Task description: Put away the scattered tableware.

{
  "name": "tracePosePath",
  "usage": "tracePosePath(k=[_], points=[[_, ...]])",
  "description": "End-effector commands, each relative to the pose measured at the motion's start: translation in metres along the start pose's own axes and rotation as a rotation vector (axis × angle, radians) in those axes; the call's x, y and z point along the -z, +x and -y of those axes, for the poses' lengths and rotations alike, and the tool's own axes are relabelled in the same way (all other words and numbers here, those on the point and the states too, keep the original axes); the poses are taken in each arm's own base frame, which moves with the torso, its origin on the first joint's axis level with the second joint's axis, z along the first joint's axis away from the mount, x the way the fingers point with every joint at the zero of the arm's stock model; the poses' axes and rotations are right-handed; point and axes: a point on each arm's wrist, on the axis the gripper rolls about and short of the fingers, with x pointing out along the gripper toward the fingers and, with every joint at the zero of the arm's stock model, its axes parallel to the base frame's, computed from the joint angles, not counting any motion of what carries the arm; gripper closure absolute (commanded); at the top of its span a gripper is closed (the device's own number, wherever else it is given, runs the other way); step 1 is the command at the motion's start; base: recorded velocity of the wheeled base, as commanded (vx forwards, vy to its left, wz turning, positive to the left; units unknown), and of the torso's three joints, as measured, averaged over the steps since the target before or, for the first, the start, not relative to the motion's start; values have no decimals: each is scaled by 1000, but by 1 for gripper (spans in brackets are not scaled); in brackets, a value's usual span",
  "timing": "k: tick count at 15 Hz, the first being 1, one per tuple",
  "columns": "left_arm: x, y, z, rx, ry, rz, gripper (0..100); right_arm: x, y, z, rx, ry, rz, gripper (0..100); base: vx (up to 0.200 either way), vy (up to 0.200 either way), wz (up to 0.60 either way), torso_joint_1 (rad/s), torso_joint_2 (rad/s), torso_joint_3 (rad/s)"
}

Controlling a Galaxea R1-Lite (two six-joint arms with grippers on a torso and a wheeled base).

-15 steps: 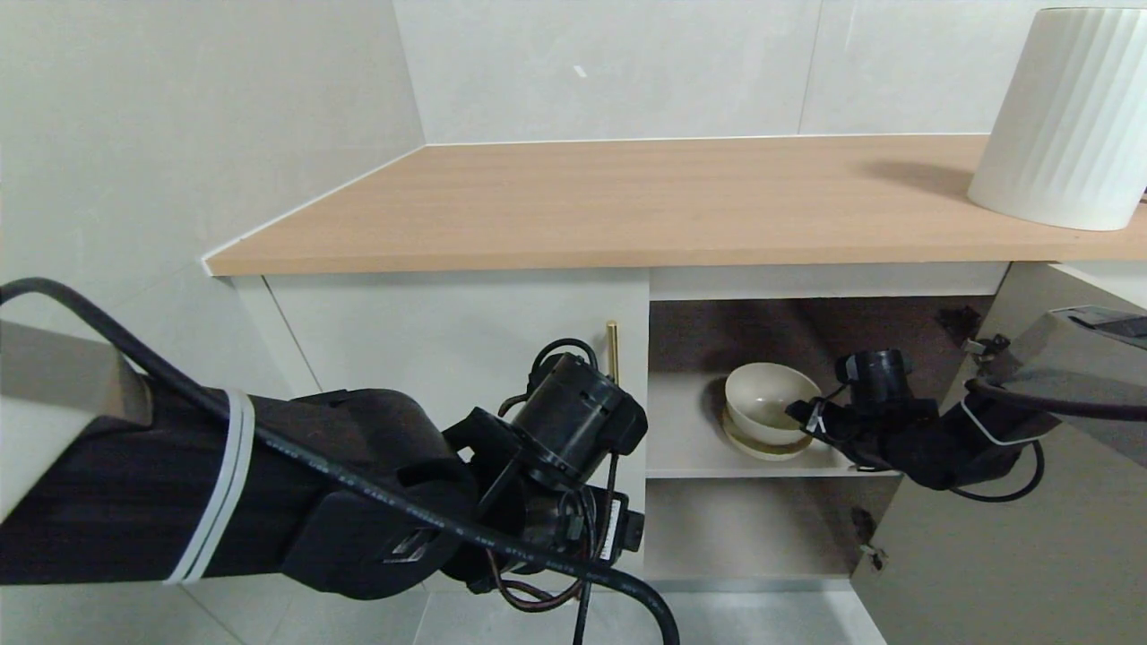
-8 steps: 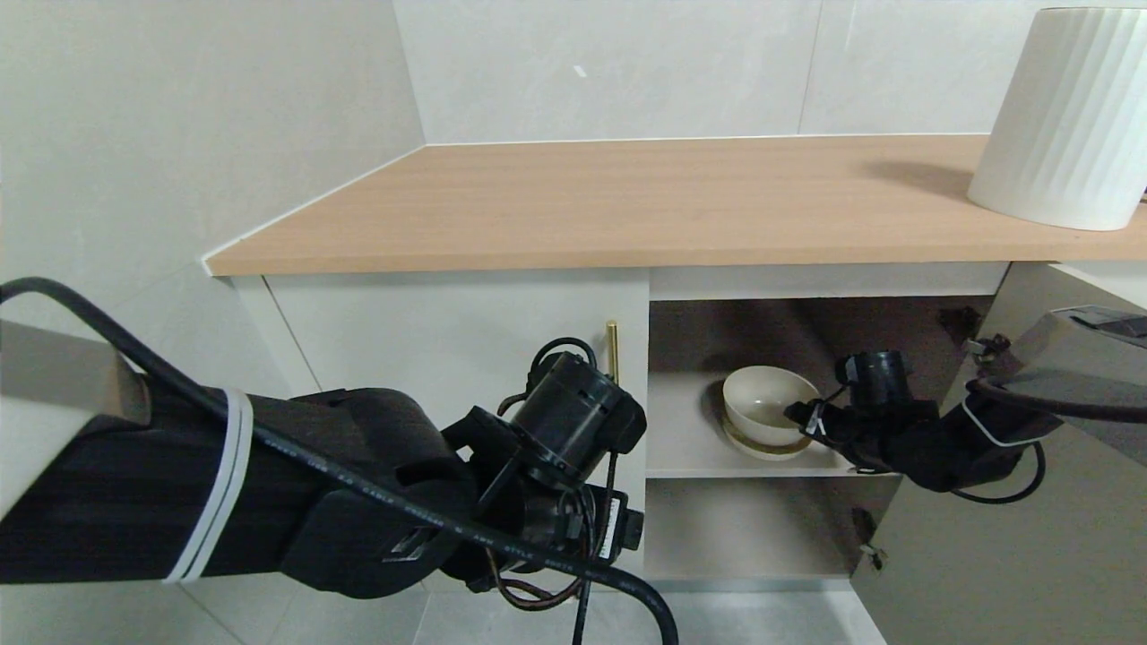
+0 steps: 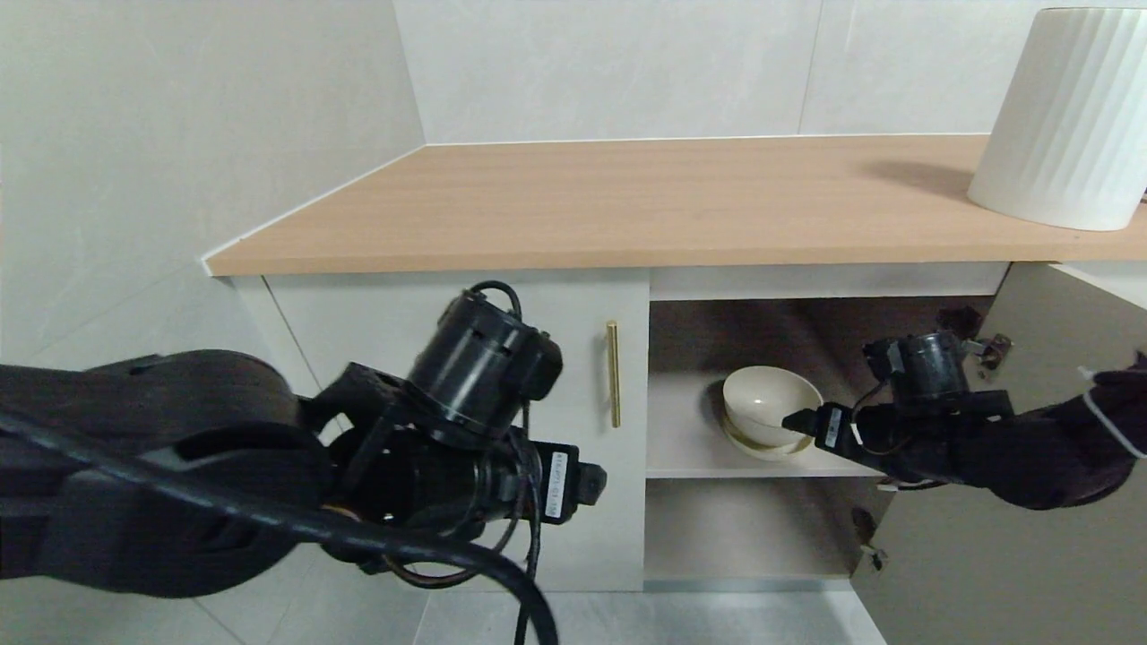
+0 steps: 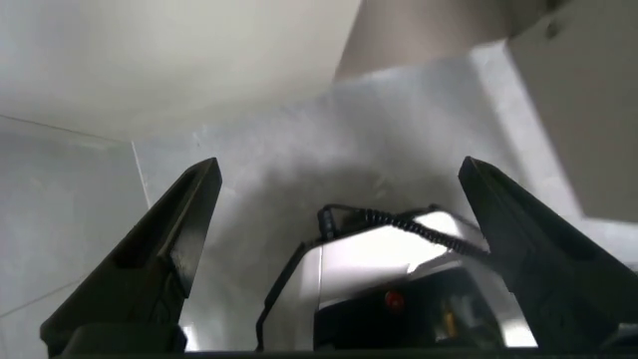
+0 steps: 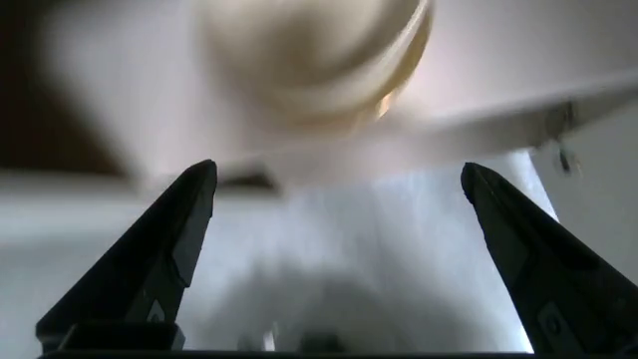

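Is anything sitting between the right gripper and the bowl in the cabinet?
No. The right wrist view shows only bare shelf between the open right gripper and the bowl; nothing stands in that stretch.

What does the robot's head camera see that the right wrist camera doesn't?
Head view extras: the wooden countertop, the white ribbed container standing on it, the closed door's gold handle, and the open cabinet door at the right.
Right wrist view extras: a close look along the right end effector, its fingers spread wide with nothing between them.
Shared: the cream bowl on the cabinet shelf, just ahead of that end effector.
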Motion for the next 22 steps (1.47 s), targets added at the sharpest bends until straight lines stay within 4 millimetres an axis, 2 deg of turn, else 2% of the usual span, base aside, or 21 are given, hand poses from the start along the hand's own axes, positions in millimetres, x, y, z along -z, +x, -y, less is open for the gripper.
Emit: tracePosePath(k=[1, 3, 7, 9, 13, 22], points=[[-9, -49, -30, 14, -77, 115, 0, 7, -99, -13, -141, -80, 15, 0, 0, 0, 0, 0, 0, 0], [-4, -77, -47, 23, -111, 173, 0, 6, -138, -16, -201, -117, 7, 0, 0, 0, 0, 0, 0, 0], [4, -97, -74, -17, -165, 227, 0, 15, -177, -21, -257, -173, -40, 0, 0, 0, 0, 0, 0, 0], [6, -97, -82, -35, -190, 257, 0, 18, -176, -21, -253, -179, -47, 0, 0, 0, 0, 0, 0, 0], [7, -88, -81, -36, -166, 265, 0, 21, -173, -21, -240, -197, -65, 0, 0, 0, 0, 0, 0, 0], [8, -84, -81, -44, -162, 250, 0, 25, -175, -21, -241, -206, -76, 0, -200, 0, 0, 5, 3, 4]])
